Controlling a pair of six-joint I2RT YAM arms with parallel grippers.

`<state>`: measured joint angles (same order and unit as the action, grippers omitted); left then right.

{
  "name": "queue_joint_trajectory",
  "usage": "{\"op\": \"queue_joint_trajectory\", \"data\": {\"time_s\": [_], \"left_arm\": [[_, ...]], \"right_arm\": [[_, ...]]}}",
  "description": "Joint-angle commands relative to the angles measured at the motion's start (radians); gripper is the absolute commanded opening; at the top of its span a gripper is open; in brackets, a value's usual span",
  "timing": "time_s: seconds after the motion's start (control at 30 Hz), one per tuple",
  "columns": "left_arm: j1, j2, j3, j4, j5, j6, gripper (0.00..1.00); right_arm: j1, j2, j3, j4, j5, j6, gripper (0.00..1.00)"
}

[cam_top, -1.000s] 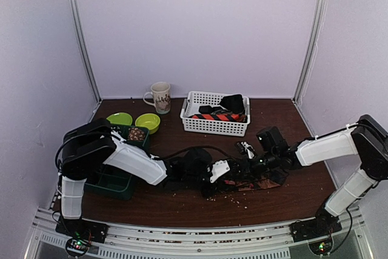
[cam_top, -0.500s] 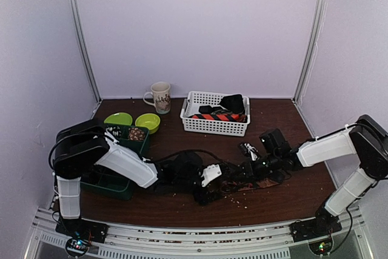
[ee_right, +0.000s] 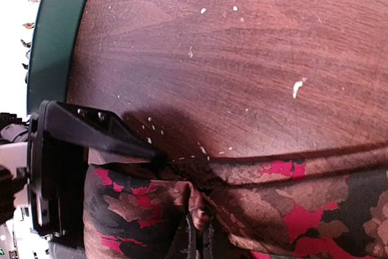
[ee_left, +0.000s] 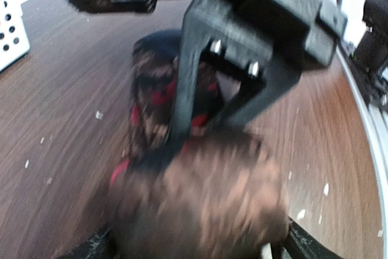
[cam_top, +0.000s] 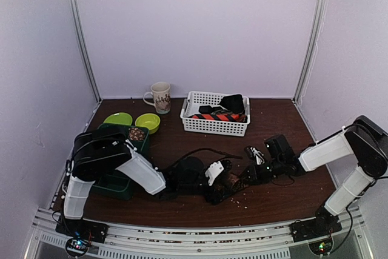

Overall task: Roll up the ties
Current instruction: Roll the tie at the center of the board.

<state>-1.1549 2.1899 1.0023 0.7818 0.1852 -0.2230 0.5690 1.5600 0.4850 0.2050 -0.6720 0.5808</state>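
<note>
Partway, left gripper (cam_top: 223,182) clamps the coiled end of the patterned tie (ee_right: 273,210); its flat tail rightward awaits rolling; hold of right gripper (cam_top: 254,171) indiscernible.

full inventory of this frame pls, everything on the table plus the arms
mug: 1, cream with print, back left of the table
basket: 1, white, back centre
striped tie: 1, orange-red and navy, in the basket
black tie: 1, in the basket, right end
patterned tie: 1, brown with red, partly rolled, front centre
bowls: 2, lime green, back left, side by side
tray: 1, dark green, left side, partly under the left arm; contents unclear
crumbs: many, pale, scattered around the patterned tie
left gripper: 1, black, closed on the rolled end
right gripper: 1, black, at the flat end; jaws not readable
</note>
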Motion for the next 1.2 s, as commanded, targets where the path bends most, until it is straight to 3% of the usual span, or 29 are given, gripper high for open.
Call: {"op": "queue_joint_trajectory", "data": {"time_s": [0.0,0.17,0.33,0.47,0.67,0.87,1.0,1.17], "left_arm": [[-0.02,0.052,0.069,0.089,-0.043,-0.094,0.8],[-0.022,0.106,0.134,0.071,-0.08,-0.154,0.71],[-0.022,0.105,0.154,-0.031,-0.117,-0.102,0.35],[-0.04,0.05,0.125,-0.19,-0.175,0.08,0.22],[-0.056,0.02,0.11,-0.385,-0.192,0.203,0.2],[-0.068,0.02,0.114,-0.433,-0.179,0.211,0.21],[-0.068,0.025,0.125,-0.447,-0.172,0.212,0.22],[-0.068,0.027,0.127,-0.45,-0.159,0.213,0.22]], "right_arm": [[0.002,0.062,-0.029,-0.101,0.114,-0.016,0.0],[0.004,0.064,-0.035,-0.09,0.117,0.004,0.0],[0.005,0.039,-0.041,-0.074,0.085,0.023,0.01],[-0.014,-0.021,-0.013,-0.118,0.029,0.014,0.22],[-0.04,-0.095,0.034,-0.156,-0.077,0.034,0.42],[-0.023,-0.133,0.041,-0.094,-0.176,0.111,0.6],[0.008,-0.126,0.056,-0.111,-0.175,0.103,0.61],[0.015,-0.086,0.064,-0.116,-0.169,0.082,0.53]]}}
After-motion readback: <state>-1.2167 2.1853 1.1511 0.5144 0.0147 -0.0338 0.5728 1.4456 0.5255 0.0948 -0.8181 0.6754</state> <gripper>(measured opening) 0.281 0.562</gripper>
